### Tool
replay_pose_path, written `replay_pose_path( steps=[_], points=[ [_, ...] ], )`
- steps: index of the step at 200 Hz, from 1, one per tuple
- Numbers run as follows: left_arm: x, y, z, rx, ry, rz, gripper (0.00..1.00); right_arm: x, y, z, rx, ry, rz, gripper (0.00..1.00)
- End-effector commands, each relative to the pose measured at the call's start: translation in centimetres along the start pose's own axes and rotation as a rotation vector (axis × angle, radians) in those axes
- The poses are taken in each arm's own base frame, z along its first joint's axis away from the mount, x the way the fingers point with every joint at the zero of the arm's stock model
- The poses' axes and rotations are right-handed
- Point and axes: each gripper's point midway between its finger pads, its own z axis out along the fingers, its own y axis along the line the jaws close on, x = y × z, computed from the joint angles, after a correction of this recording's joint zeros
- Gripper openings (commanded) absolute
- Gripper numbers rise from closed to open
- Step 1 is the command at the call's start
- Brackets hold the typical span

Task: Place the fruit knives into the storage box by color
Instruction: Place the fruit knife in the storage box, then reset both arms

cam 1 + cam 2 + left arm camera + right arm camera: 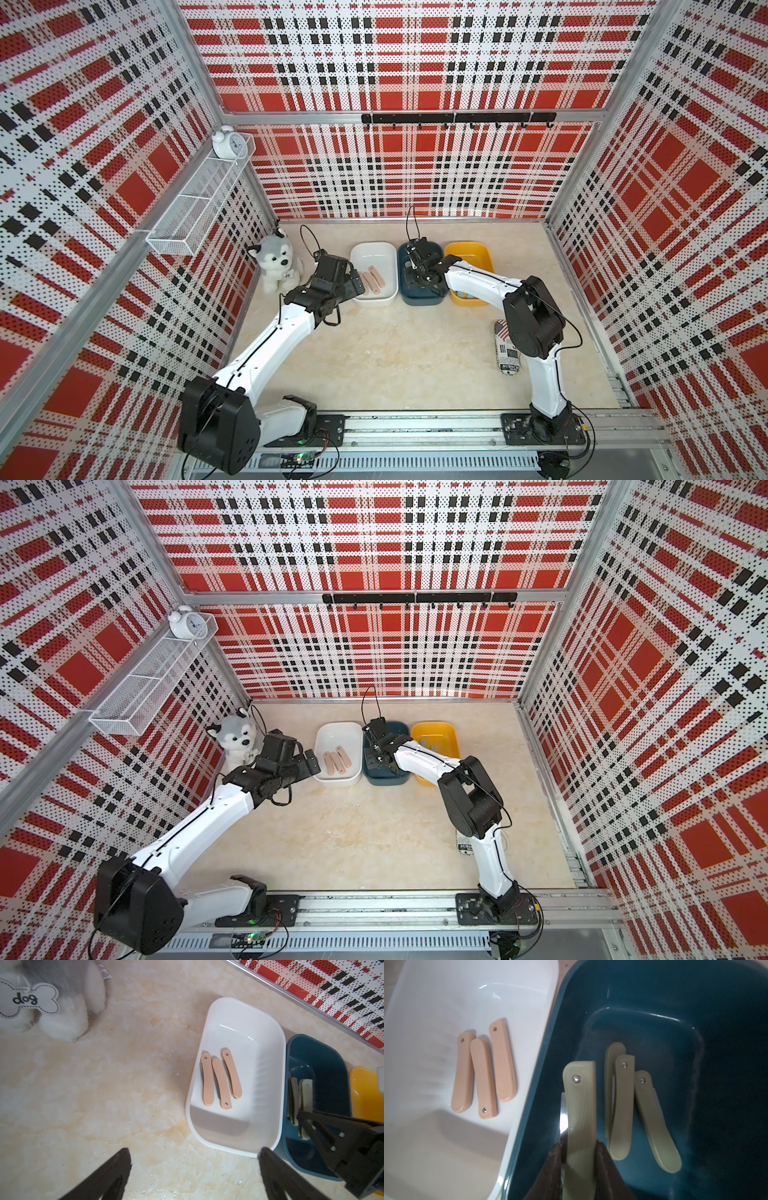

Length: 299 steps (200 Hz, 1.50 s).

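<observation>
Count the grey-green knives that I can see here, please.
4. One grey-green knife is held by the right end effector over the blue box. Three more lie on its floor: a partly covered one, a middle one, an outer one. Others could hide beneath.

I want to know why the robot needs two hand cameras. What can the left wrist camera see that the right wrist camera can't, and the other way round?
Only the left wrist view shows the plush dog with its bone tag, the yellow box and the open left gripper. Only the right wrist view clearly shows the right gripper shut on a green knife, with three more green knives lying in the blue box. Both show the white box holding three pink knives, and the blue box beside it.
</observation>
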Motion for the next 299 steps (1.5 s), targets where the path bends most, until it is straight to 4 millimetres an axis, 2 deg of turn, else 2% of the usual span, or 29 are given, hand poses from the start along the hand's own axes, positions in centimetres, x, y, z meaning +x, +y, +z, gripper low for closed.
replay_pose_path(
  steps=[1, 56, 107, 142, 162, 189, 210, 234, 263, 299],
  points=[
    [-2.0, -1.5, -0.5, 0.032, -0.052, -0.002, 0.99, 0.1, 0.4, 1.2, -0.025, -0.006, 0.020, 0.26],
    [-2.8, -2.9, -0.7, 0.047, -0.066, 0.012, 0.98, 0.1, 0.3, 1.4, -0.023, -0.018, 0.014, 0.33],
    [-3.0, -3.3, -0.5, 0.042, -0.067, 0.013, 0.98, 0.4, 0.4, 1.3, -0.043, -0.024, 0.018, 0.39],
    [-3.5, -3.4, -0.5, 0.034, -0.082, 0.015, 0.98, -0.3, 0.5, 0.3, -0.052, -0.046, 0.017, 0.44],
    [-4.1, -3.4, -1.0, 0.034, -0.106, 0.026, 0.98, -1.7, 0.7, -1.6, -0.067, -0.097, 0.018, 0.50],
    [-5.2, -3.5, -2.4, 0.063, -0.166, 0.047, 0.98, -4.2, 0.7, -5.5, -0.078, -0.207, 0.013, 0.56],
    [-6.4, -3.8, -4.2, 0.110, -0.242, 0.059, 0.98, -5.5, -0.2, -8.7, -0.067, -0.310, 0.007, 0.69],
    [-7.3, -3.2, -5.7, 0.121, -0.309, 0.072, 0.98, -6.1, -2.4, -12.0, -0.025, -0.413, 0.012, 0.79],
    [-7.8, -2.0, -6.8, 0.094, -0.372, 0.092, 0.98, -5.9, -6.0, -16.5, 0.095, -0.543, 0.020, 0.99],
    [-8.3, -1.0, -8.4, 0.111, -0.465, 0.128, 0.98, -3.6, -11.1, -20.5, 0.206, -0.655, 0.087, 1.00]
  ],
)
